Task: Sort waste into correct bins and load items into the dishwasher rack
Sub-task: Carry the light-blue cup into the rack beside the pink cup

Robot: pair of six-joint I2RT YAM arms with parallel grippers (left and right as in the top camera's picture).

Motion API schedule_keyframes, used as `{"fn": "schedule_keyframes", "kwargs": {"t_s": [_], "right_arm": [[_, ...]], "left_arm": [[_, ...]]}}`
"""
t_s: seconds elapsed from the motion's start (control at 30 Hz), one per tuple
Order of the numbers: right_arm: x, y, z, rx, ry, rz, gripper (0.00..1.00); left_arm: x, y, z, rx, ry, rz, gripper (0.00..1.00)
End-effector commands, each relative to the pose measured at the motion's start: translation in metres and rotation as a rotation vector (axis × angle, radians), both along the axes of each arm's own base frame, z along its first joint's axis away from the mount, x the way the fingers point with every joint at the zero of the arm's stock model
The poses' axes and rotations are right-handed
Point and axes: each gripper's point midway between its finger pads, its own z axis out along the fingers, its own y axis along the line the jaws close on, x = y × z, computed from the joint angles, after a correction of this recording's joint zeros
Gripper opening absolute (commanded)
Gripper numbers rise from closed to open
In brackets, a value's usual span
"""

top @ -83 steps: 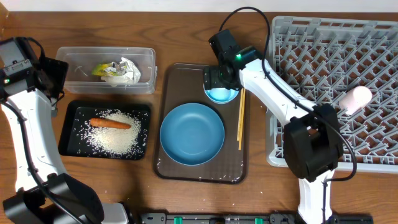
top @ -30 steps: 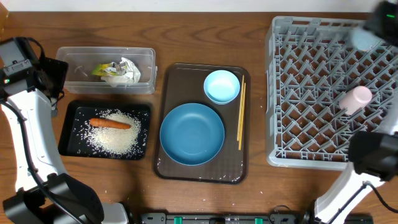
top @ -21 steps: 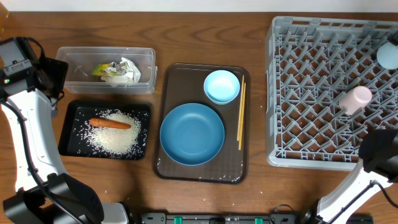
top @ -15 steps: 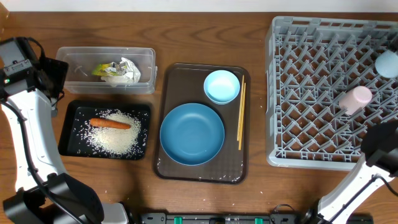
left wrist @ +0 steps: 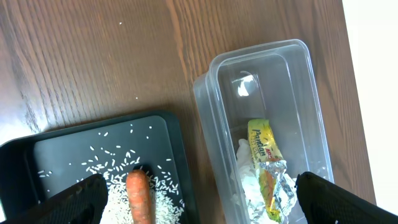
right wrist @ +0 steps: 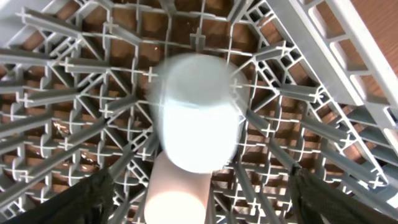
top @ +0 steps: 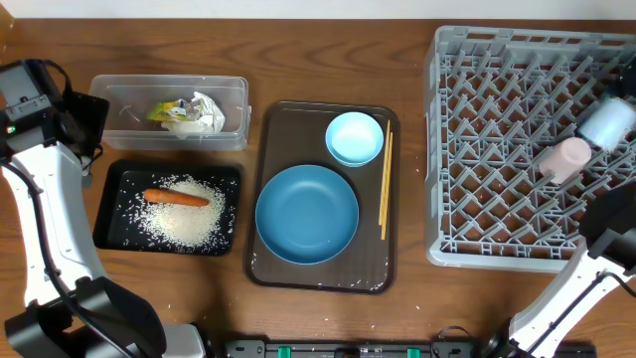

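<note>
I see free pegs across the large square grey plastic rack point(top: 497, 149) from its centre out to 9 o'clock. Its 3 o'clock edge is crowded by a pale pink cup point(top: 568, 157) just beside a blurred pale cup point(top: 606, 122). A bare strip of wooden table point(top: 412, 149) separates the rack from the dark brown serving tray point(top: 288, 119), whose 3 o'clock rim is lined by thin wooden chopsticks point(top: 386, 187).

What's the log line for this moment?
right fingers open | blurred pale-blue cup over grey plastic grid rack, beside pinkish-white cup | left fingers open, empty
</note>
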Motion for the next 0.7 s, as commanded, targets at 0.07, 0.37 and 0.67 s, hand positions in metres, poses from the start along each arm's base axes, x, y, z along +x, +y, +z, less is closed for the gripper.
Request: {"fn": "schedule_keyframes", "kwargs": {"t_s": [0.07,0.37,0.67], "right_arm": [[0.001,0.008,0.013,0.032,-0.046,0.013,0.88],[0.012,0.061,0.104,0.031,-0.304,0.131,0.83],[0.035,0.210,0.141,0.109,-0.400,0.474,0.77]], "left_arm": [[0.000,0.004,0.005,0.016,-0.006,0.001,0.98],[0.000,0.004,0.005,0.016,-0.006,0.001,0.98],[0.000,0.004,0.005,0.016,-0.006,0.001,0.98]]}}
